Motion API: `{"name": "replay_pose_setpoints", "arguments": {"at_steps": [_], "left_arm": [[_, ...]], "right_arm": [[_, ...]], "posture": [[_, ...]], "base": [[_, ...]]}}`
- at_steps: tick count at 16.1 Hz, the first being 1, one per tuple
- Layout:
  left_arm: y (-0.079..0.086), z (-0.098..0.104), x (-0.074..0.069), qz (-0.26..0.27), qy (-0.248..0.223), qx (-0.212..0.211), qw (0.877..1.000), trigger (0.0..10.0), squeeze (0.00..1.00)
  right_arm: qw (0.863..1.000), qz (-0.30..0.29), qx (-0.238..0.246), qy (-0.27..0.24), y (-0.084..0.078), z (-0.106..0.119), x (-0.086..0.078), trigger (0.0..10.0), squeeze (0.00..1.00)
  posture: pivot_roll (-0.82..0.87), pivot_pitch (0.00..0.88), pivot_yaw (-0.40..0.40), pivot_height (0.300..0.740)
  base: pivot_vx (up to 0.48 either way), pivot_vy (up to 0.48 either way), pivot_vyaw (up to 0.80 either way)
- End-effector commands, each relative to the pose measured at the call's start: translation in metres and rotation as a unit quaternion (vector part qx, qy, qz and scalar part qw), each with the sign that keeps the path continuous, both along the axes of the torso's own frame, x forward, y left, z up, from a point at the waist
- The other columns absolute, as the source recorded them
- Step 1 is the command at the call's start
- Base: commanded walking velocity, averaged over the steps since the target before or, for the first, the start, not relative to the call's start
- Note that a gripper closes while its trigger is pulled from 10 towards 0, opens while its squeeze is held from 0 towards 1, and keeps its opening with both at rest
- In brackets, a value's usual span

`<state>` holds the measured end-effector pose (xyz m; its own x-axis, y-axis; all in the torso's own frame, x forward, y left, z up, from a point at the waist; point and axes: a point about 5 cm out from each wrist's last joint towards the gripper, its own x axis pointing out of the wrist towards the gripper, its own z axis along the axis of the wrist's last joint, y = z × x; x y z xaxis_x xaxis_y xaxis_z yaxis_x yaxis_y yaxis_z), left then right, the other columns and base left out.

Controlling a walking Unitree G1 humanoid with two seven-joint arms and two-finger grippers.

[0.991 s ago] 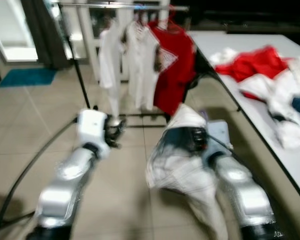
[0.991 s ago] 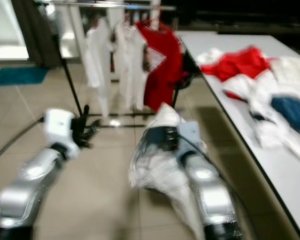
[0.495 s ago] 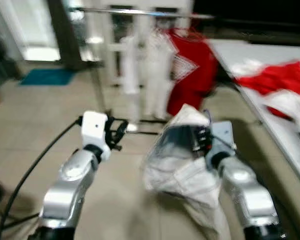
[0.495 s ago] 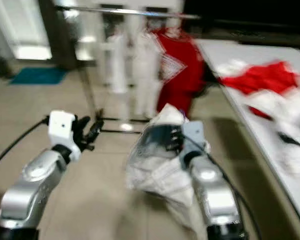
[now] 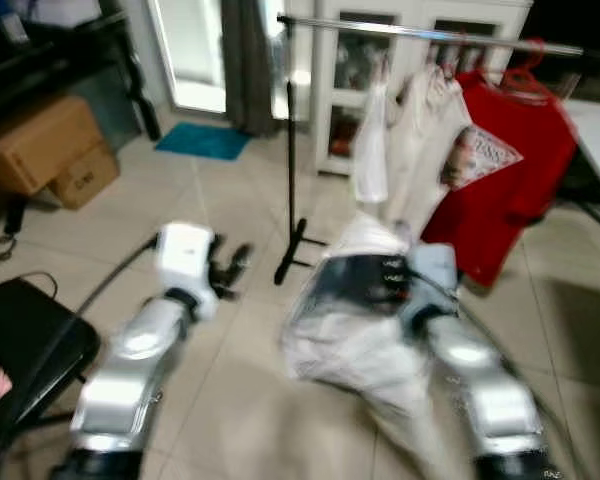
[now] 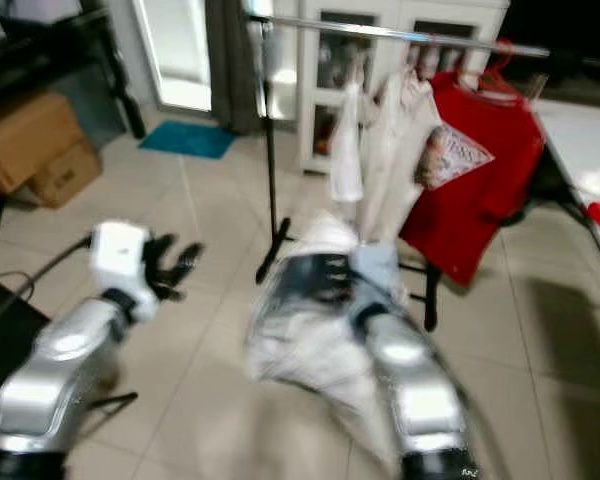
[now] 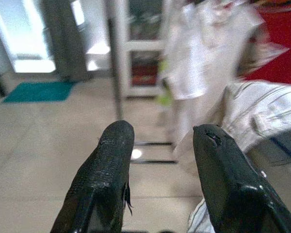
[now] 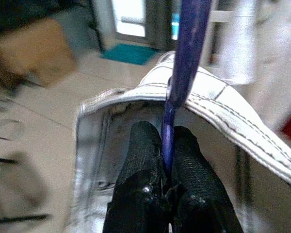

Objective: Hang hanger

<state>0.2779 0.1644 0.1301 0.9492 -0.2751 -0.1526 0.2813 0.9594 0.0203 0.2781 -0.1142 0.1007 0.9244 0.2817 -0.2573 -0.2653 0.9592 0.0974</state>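
My right gripper [image 8: 166, 160] pinches the purple hanger [image 8: 184, 63] carrying a white shirt [image 5: 350, 330]. Left gripper [image 7: 160, 160] spread, empty. Clothes rail [image 5: 430, 33] ahead.

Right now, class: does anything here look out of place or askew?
Nothing stands out. The right gripper pinches the purple hanger carrying a white garment, the left gripper is open, and clothes hang in order on the rail.
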Motion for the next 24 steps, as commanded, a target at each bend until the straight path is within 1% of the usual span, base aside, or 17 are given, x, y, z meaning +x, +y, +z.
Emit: {"name": "replay_pose_setpoints", "arguments": {"at_steps": [1, 3, 6, 8, 9, 14, 24], "left_arm": [[-0.01, 0.0056, 0.0028, -0.018, -0.012, -0.002, 1.0, 10.0, 0.0], [-0.0099, 0.0058, 0.002, -0.02, -0.013, 0.0, 1.0, 10.0, 0.0], [-0.0045, 0.0066, -0.001, -0.02, -0.015, 0.01, 1.0, 10.0, 0.0], [-0.003, 0.0068, -0.0008, -0.02, -0.016, 0.014, 1.0, 10.0, 0.0], [-0.0023, 0.0071, -0.0006, -0.019, -0.017, 0.016, 1.0, 10.0, 0.0], [-0.0012, 0.0069, -0.0032, -0.012, -0.017, 0.014, 1.0, 10.0, 0.0], [-0.0037, 0.0047, -0.0057, -0.019, -0.009, 0.013, 1.0, 10.0, 0.0]], "right_arm": [[0.999, -0.024, -0.003, -0.039, -0.0137, 0.0156, 0.0048, 10.0, 0.0], [0.999, -0.025, -0.003, -0.04, -0.0136, 0.0163, 0.0053, 10.0, 0.0], [0.999, -0.023, -0.003, -0.035, -0.0088, 0.0156, 0.0093, 10.0, 0.0], [0.999, -0.02, 0.007, -0.036, -0.007, 0.0166, 0.0104, 10.0, 0.0], [0.999, -0.019, 0.02, -0.032, -0.0065, 0.016, 0.0107, 10.0, 0.0], [0.999, -0.007, 0.008, -0.036, -0.0056, 0.0163, 0.0119, 10.0, 0.0], [1.0, -0.014, 0.005, -0.027, -0.0076, 0.0115, 0.0081, 10.0, 0.0]], "posture": [[-0.1, 0.0, 0.025, 0.74], [-0.09, 0.0, 0.018, 0.74], [-0.07, 0.0, 0.008, 0.74], [-0.07, 0.0, 0.006, 0.74], [-0.06, 0.0, 0.001, 0.74], [-0.06, 0.0, -0.012, 0.74], [-0.07, 0.0, -0.002, 0.74]], "base": [[0.33, 0.0, 0.0], [0.328, 0.0, 0.0], [0.338, 0.0, 0.0], [0.339, 0.0, 0.0], [0.337, 0.0, 0.0], [0.34, 0.0, 0.0], [0.342, 0.0, 0.0]]}}
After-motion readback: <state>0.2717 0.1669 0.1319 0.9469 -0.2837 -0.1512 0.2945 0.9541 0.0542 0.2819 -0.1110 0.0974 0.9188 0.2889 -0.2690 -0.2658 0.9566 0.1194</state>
